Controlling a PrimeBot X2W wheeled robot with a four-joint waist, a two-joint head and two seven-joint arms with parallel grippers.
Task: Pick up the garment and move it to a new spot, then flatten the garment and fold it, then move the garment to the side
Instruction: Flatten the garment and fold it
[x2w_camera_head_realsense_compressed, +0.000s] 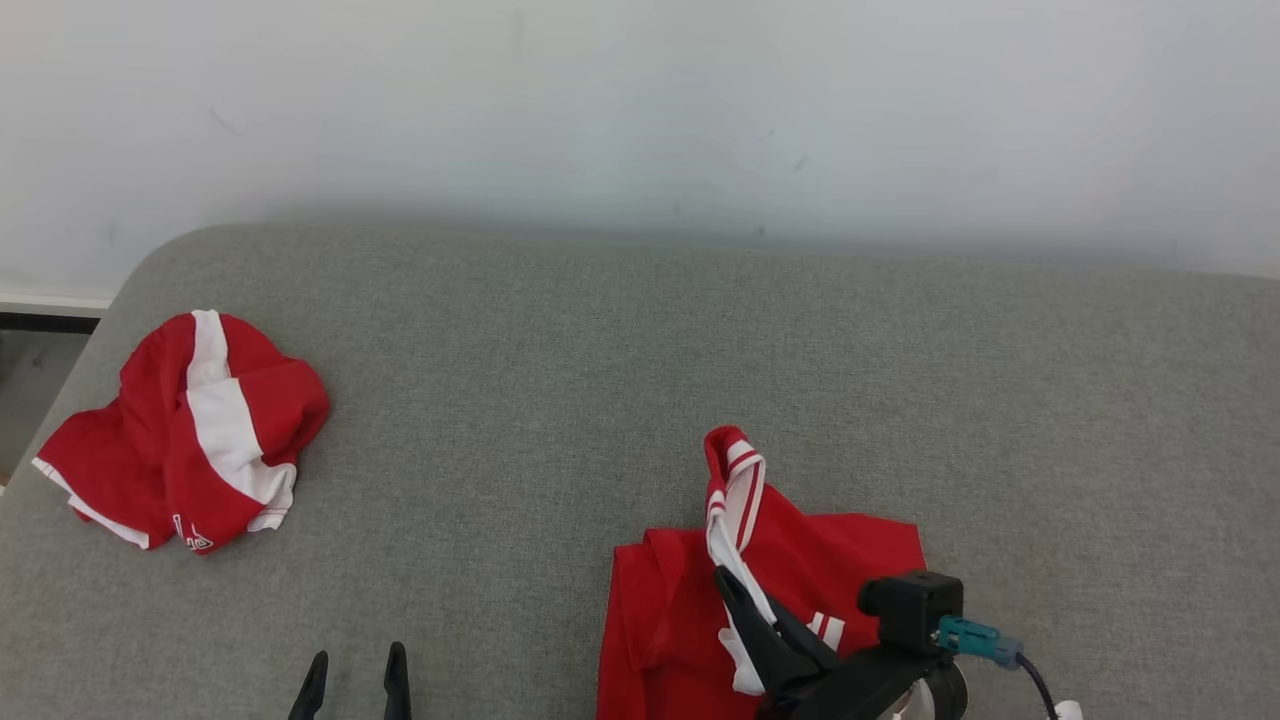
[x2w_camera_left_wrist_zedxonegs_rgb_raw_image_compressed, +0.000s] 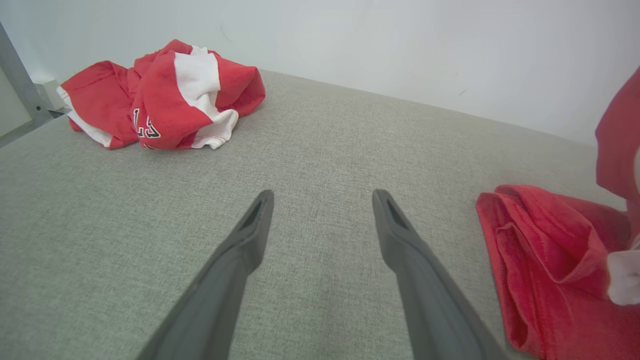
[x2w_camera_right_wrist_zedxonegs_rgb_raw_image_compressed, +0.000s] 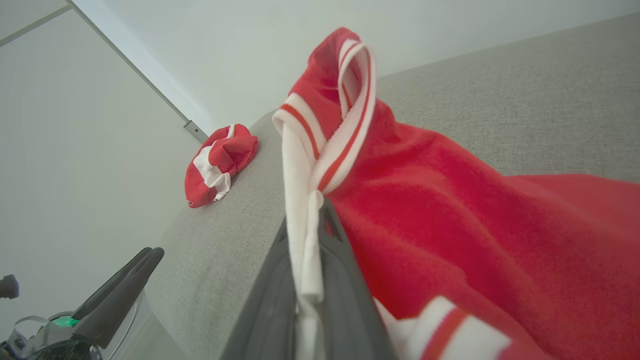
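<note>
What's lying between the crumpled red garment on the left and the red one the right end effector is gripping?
Nothing: only bare grey cushion separates the crumpled garment from the gripped garment, as the head view shows.

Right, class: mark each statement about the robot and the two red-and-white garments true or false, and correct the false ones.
1. The right gripper is shut on the nearer garment's white trim. True.
2. The left gripper holds cloth. False: it is open above the bare grey surface.
3. The far garment lies crumpled at the robot's left. True.
4. The two garments touch. False: bare surface separates them.
</note>
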